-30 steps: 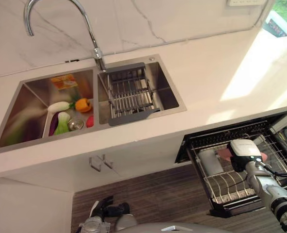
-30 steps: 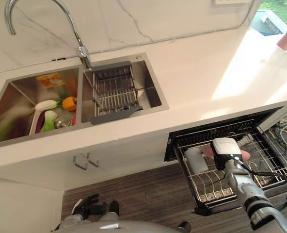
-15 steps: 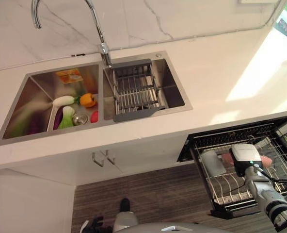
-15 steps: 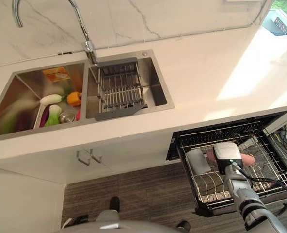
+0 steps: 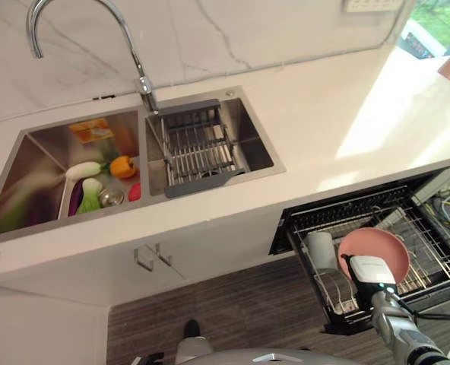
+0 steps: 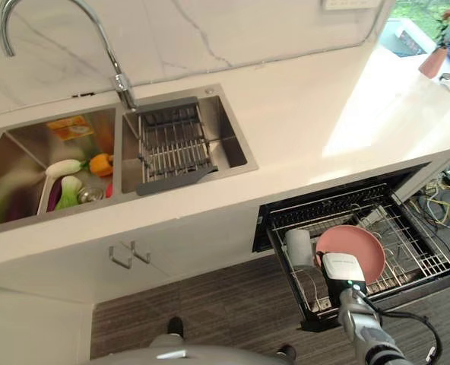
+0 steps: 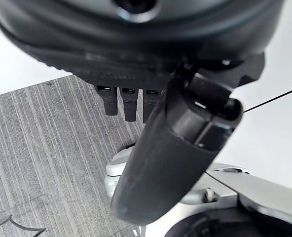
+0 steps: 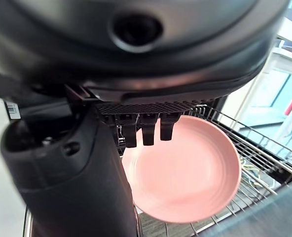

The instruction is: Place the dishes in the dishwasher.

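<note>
A pink plate (image 5: pixel 373 251) lies face up in the pulled-out dishwasher rack (image 5: pixel 438 258), beside a white cup (image 5: pixel 318 251). In the right wrist view the plate (image 8: pixel 185 173) shows just past my right hand (image 8: pixel 72 187). Its fingers (image 8: pixel 143 129) are straight and hold nothing, a little short of the plate's rim. My left hand (image 7: pixel 170 158) hangs relaxed above the wooden floor, with nothing in it.
The double sink (image 5: pixel 210 190) in the white counter (image 5: pixel 339 114) holds vegetables (image 5: pixel 96 186) in its left basin. A wire drainer (image 5: pixel 198 148) fills the right basin under the tap (image 5: pixel 134 53). The open rack juts out over the floor below the counter's right end.
My right hand has opened at the rack, and the pink plate now lies there free of it. The left hand has dropped out of the eye views. The camera has shifted.
</note>
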Controlling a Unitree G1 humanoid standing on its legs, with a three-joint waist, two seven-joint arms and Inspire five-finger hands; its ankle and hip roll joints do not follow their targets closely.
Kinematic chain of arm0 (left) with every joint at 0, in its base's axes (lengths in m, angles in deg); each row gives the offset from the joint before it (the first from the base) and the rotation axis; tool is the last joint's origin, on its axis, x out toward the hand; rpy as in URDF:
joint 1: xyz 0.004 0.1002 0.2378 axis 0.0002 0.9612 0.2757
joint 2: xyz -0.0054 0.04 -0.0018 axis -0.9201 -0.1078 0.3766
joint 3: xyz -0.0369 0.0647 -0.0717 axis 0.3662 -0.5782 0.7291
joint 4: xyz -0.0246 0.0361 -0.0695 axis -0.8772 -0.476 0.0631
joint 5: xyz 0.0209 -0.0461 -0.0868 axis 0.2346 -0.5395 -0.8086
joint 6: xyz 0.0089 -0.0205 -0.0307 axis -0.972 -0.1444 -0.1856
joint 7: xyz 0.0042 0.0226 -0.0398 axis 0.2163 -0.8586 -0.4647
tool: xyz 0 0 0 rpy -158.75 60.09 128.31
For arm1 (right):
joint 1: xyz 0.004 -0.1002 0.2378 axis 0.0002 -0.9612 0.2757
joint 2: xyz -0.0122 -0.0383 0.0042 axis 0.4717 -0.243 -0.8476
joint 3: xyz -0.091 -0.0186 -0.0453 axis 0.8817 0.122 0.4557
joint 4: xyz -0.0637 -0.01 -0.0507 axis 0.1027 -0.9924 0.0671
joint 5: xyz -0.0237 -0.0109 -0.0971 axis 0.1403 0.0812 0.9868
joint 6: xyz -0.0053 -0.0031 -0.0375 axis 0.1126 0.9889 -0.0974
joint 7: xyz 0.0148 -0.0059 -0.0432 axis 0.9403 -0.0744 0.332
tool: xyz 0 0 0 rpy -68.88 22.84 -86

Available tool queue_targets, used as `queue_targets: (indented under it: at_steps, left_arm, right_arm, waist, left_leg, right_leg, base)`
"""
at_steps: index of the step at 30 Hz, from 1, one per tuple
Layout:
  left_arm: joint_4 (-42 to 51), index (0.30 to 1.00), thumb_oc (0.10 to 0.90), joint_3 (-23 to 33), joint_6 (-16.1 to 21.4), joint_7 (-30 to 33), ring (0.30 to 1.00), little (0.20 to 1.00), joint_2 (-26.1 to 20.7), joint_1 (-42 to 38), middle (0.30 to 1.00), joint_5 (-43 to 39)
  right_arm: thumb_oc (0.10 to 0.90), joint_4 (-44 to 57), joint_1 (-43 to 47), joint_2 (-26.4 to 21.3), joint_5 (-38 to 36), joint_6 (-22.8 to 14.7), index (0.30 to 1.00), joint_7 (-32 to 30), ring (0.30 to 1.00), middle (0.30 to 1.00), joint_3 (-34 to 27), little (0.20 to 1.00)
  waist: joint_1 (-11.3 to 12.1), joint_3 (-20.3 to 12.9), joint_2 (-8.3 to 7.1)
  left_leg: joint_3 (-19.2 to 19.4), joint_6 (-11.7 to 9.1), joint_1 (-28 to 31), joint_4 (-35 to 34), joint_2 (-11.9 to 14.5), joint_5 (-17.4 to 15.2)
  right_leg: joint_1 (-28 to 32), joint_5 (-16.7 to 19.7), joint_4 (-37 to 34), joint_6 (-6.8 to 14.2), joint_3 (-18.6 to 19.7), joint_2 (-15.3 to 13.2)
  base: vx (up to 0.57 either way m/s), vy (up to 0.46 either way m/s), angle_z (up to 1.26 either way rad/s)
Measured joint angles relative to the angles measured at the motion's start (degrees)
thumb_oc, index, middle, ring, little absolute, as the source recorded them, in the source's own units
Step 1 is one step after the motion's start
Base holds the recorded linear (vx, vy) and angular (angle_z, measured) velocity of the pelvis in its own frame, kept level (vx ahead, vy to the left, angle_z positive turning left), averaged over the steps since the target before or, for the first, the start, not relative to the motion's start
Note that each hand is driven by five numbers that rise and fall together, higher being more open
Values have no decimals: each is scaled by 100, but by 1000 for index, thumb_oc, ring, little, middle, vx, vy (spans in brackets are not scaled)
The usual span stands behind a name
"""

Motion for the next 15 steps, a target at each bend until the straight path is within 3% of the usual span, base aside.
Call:
queue_targets:
  at_steps: [7,10,11,12,13,14,15]
  left_arm:
    - [-6,900,800,-4,-29,2,900,900,10,146,900,9]
    - [-7,900,800,-3,-89,5,900,900,14,150,900,14]
    - [-7,900,800,-4,-121,11,900,900,20,167,900,14]
    - [-12,900,800,-3,-151,25,900,900,29,179,900,14]
    - [-24,900,800,-5,-176,47,900,900,35,178,900,13]
    - [-36,900,800,-4,-214,62,900,900,35,173,900,12]
    - [-45,900,800,-5,-244,88,900,900,35,173,900,13]
  right_arm:
    - [800,714,-168,-62,-409,-38,900,7,900,900,-732,900]
    - [800,1498,-447,-243,-690,-39,900,-45,900,900,-1450,900]
    - [800,1817,-605,-305,-737,-43,900,-179,900,900,-1947,900]
    - [703,1957,-662,-305,-907,-26,754,-283,754,754,-2254,754]
    - [576,1992,-667,-297,-1081,-6,564,-469,564,564,-2578,564]
    - [406,1972,-668,-285,-1217,25,309,-630,309,309,-2832,309]
    - [400,1936,-665,-280,-1363,68,300,-784,300,300,-3019,300]
  waist:
    - [-168,-168,50]
    - [-239,-251,50]
    - [-269,-278,52]
    - [-294,-305,59]
    - [-334,-306,59]
    - [-368,-318,55]
    - [-417,-332,47]
  left_leg:
    - [123,4,105,-1,10,-17]
    - [200,5,167,-1,11,-28]
    - [285,3,227,-1,13,-42]
    - [350,1,243,-1,19,-77]
    - [430,6,281,-1,19,-106]
    - [478,1,300,-1,16,-121]
    - [537,2,303,-1,14,-124]
  right_leg:
    - [1,24,0,-1,131,-2]
    - [-5,38,0,-5,220,-5]
    - [-34,46,0,-7,311,-4]
    - [-65,54,0,-5,372,-1]
    - [-102,73,0,-8,458,-4]
    - [-145,89,0,-14,535,-6]
    - [-172,99,0,-15,582,-9]
  base:
    - [-15,20,-9]
    - [-6,26,-13]
    - [-11,45,-28]
    - [-16,46,-38]
    - [-17,30,-38]
    - [-13,25,-36]
    - [-2,22,-29]
